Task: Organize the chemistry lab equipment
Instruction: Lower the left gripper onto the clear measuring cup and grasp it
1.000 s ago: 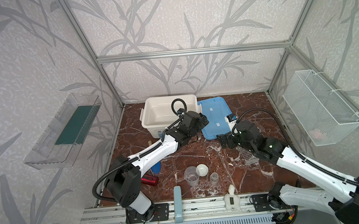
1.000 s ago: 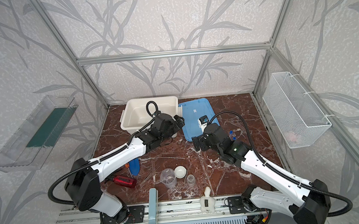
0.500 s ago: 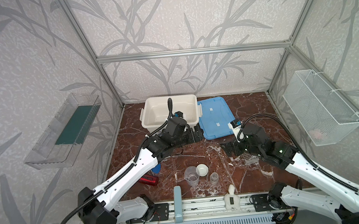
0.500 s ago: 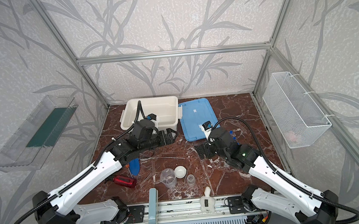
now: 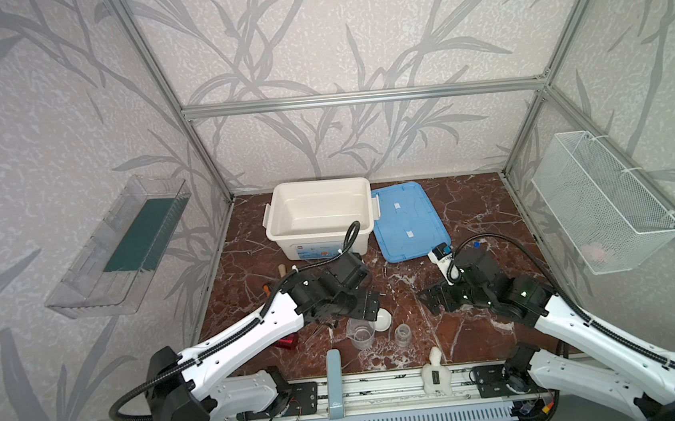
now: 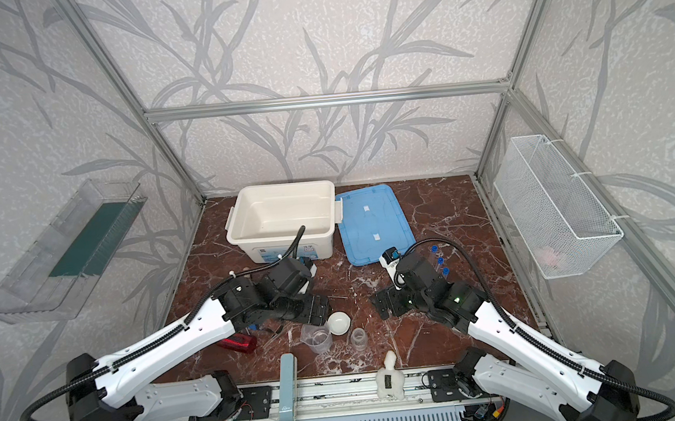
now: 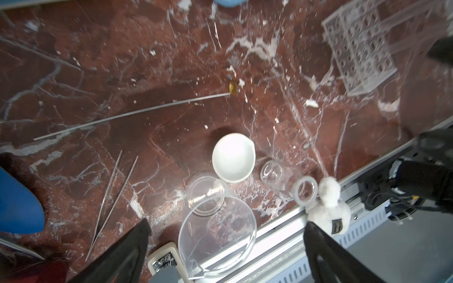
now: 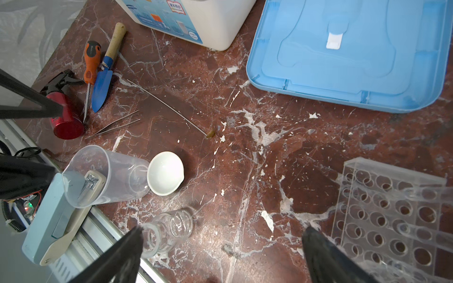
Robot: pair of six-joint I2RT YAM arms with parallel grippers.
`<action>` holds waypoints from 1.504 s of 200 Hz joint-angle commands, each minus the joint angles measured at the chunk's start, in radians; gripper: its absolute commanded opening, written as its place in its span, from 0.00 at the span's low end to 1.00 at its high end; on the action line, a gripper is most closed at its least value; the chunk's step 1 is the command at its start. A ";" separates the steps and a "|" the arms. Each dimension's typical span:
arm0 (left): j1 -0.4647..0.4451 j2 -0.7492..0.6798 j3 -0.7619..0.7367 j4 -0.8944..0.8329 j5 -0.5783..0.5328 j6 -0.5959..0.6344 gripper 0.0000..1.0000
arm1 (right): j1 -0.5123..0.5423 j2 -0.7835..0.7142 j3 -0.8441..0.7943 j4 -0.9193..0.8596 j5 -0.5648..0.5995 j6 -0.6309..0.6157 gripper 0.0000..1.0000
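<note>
Swung the left gripper [image 5: 371,305] back from the white tub [image 5: 314,245] to the front, jaws wide, holding nothing. Hung above the clear spouted measuring beaker [image 7: 217,227], upright, transparent, just beside the small white round dish [image 7: 232,156]. Held the right gripper [image 8: 223,230] spread wide, empty, near the clear perforated rack [image 8: 392,215].

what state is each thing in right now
white bin, open, empty
blue lid, off, lying flat beside the bin
measuring beaker, upright, empty
white dish, upright, empty
small clear cup, upright, empty
left gripper, open, holding nothing
right gripper, open, holding nothing
</note>
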 commanded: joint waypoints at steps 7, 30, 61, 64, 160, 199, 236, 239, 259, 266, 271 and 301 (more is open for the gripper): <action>-0.039 0.044 -0.022 -0.038 -0.042 0.015 0.99 | -0.002 -0.024 0.002 -0.025 -0.023 0.021 0.99; -0.084 0.074 -0.045 -0.038 -0.050 0.001 0.99 | -0.002 -0.028 0.005 -0.032 -0.027 0.024 0.99; -0.108 0.082 -0.077 -0.023 -0.069 -0.013 0.99 | -0.001 -0.026 -0.005 -0.021 -0.032 0.038 0.99; -0.108 0.085 -0.079 -0.021 -0.066 -0.013 0.99 | 0.001 -0.025 -0.007 -0.020 -0.033 0.039 0.99; -0.109 0.119 -0.133 0.060 -0.086 -0.033 0.90 | 0.024 -0.008 -0.008 -0.008 -0.032 0.060 0.99; -0.109 0.113 -0.132 0.047 -0.090 -0.049 0.82 | 0.033 0.005 -0.010 -0.004 -0.028 0.063 0.99; -0.111 0.065 -0.109 0.008 -0.111 -0.067 0.77 | 0.036 0.017 -0.008 0.011 -0.027 0.067 0.99; -0.111 0.058 -0.106 0.006 -0.113 -0.067 0.77 | 0.037 0.018 -0.006 0.012 -0.029 0.067 0.99; -0.109 0.009 -0.078 -0.014 -0.136 -0.071 0.75 | 0.042 0.024 0.002 0.019 -0.032 0.071 0.99; -0.109 -0.008 -0.070 -0.016 -0.149 -0.070 0.74 | 0.044 0.026 0.007 0.024 -0.035 0.071 0.99; -0.109 -0.022 -0.062 -0.014 -0.159 -0.070 0.74 | 0.044 0.028 0.011 0.029 -0.038 0.072 0.99; -0.081 -0.046 0.048 -0.071 -0.176 -0.022 0.73 | 0.045 0.033 0.042 0.076 -0.064 0.094 0.99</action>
